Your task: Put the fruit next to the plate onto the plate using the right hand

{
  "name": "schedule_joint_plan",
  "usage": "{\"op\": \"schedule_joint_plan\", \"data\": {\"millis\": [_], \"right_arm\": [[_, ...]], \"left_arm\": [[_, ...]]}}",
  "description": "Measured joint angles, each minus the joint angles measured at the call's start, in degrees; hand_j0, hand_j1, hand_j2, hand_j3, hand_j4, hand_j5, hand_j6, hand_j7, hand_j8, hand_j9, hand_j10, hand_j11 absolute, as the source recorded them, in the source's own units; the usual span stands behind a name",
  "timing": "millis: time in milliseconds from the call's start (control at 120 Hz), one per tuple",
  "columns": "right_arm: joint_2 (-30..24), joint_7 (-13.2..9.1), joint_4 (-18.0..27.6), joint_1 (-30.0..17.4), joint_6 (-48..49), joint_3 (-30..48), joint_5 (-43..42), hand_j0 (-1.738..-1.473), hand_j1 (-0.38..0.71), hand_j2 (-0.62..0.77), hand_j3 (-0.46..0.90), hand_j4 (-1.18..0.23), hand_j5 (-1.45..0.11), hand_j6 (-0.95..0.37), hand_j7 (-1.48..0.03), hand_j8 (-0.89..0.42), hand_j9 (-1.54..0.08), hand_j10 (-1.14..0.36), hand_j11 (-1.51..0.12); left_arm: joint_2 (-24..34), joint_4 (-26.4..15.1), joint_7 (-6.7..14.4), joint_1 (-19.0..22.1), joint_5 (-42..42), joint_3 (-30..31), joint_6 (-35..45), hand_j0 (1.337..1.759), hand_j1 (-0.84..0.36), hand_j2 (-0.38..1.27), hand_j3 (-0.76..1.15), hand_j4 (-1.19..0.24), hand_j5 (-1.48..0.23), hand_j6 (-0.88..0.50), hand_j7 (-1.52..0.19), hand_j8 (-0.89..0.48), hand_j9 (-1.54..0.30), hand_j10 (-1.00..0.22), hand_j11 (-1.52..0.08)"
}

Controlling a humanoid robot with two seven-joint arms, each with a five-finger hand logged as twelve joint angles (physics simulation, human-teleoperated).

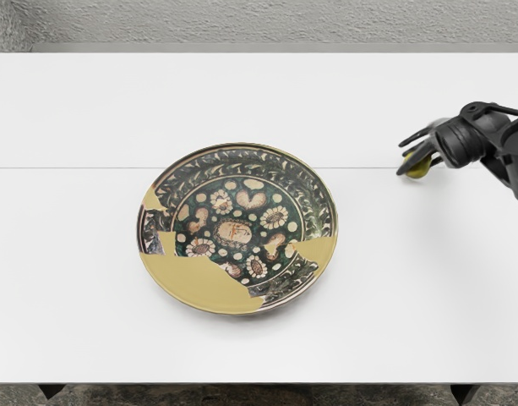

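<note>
The fruit (420, 168) is a small yellow-green thing near the right edge of the table (89, 254), in the far half. Only a sliver of it shows. The rest is hidden behind the right robot hand (440, 145), so its shape and long axis cannot be read.

The black robot hand comes in from the right edge and sits directly over and around the fruit. The fruit is at the hand's leading end, the side facing the plate. It is not clear whether the hand is clamped on the fruit or only reaching over it, because too much overlaps. The fruit appears to be at table level, not lifted.

The plate (322, 203), patterned with flowers and with plain yellow patches along its near rim, lies around the middle of the table, well apart from the fruit. From the fruit it lies toward the left edge and somewhat toward the near edge. Judging by that, the carry would run leftward and nearer, once a grasp is sure. The left arm does not show.
</note>
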Motion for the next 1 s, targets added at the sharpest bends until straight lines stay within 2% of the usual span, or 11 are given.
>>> {"op": "schedule_joint_plan", "data": {"millis": [142,275,383,458,467,558,742,875,1000], "right_arm": [[-0.1,0.0,0.6,-0.2,9.4,8.9,0.1,-1.648,0.29,0.29,0.00,-0.85,-1.16,-0.65,-1.12,-0.35,-1.13,-0.46,-1.15],[0.8,0.1,4.0,0.8,19.0,15.3,5.2,-1.648,0.29,0.29,0.00,-0.85,-1.17,-0.65,-1.13,-0.34,-1.15,-0.46,-1.16],[1.8,0.1,6.3,3.2,22.0,16.9,8.3,-1.650,0.27,0.36,0.00,-0.85,-1.16,-0.72,-1.13,-0.41,-1.16,-0.47,-1.17],[3.0,0.1,8.1,3.9,22.8,17.4,9.2,-1.650,0.27,0.34,0.00,-0.86,-1.15,-0.75,-1.13,-0.42,-1.15,-0.49,-1.16],[3.2,0.1,8.3,4.0,22.9,17.4,9.2,-1.650,0.26,0.29,0.00,-0.86,-1.15,-0.75,-1.13,-0.42,-1.15,-0.49,-1.16],[5.7,0.1,10.1,4.3,23.3,17.6,9.8,-1.650,0.25,0.37,0.00,-0.87,-1.14,-0.80,-1.13,-0.46,-1.15,-0.49,-1.16],[8.4,0.2,11.1,4.2,23.6,17.4,10.1,-1.651,0.24,0.32,0.00,-0.87,-1.15,-0.84,-1.13,-0.45,-1.14,-0.50,-1.15],[8.7,0.2,11.2,4.2,23.4,16.4,10.2,-1.655,0.00,0.17,0.00,-0.48,-0.64,-0.47,-0.63,-0.26,-0.63,-0.29,-0.64],[8.6,0.2,11.8,4.2,23.4,16.3,10.3,-1.656,-0.15,0.09,0.00,-0.27,-0.36,-0.26,-0.36,-0.15,-0.36,-0.17,-0.36]], "left_arm": [[0.0,0.0,0.0,0.0,0.0,0.0,0.0,1.658,0.34,0.00,0.00,0.00,0.00,0.00,0.00,0.00,0.00,0.00,0.00],[0.0,0.0,0.0,0.0,0.0,0.0,0.0,1.658,0.34,0.00,0.00,0.00,0.00,0.00,0.00,0.00,0.00,0.00,0.00],[0.0,0.0,0.0,0.0,0.0,0.0,0.0,1.658,0.34,0.00,0.00,0.00,0.00,0.00,0.00,0.00,0.00,0.00,0.00],[0.0,0.0,0.0,0.0,0.0,0.0,0.0,1.658,0.34,0.00,0.00,0.00,0.00,0.00,0.00,0.00,0.00,0.00,0.00],[0.0,0.0,0.0,0.0,0.0,0.0,0.0,1.658,0.34,0.00,0.00,0.00,0.00,0.00,0.00,0.00,0.00,0.00,0.00],[0.0,0.0,0.0,0.0,0.0,0.0,0.0,1.658,0.34,0.00,0.00,0.00,0.00,0.00,0.00,0.00,0.00,0.00,0.00],[0.0,0.0,0.0,0.0,0.0,0.0,0.0,1.658,0.34,0.00,0.00,0.00,0.00,0.00,0.00,0.00,0.00,0.00,0.00],[0.0,0.0,0.0,0.0,0.0,0.0,0.0,1.658,0.34,0.00,0.00,0.00,0.00,0.00,0.00,0.00,0.00,0.00,0.00],[0.0,0.0,0.0,0.0,0.0,0.0,0.0,1.658,0.34,0.00,0.00,0.00,0.00,0.00,0.00,0.00,0.00,0.00,0.00]]}}
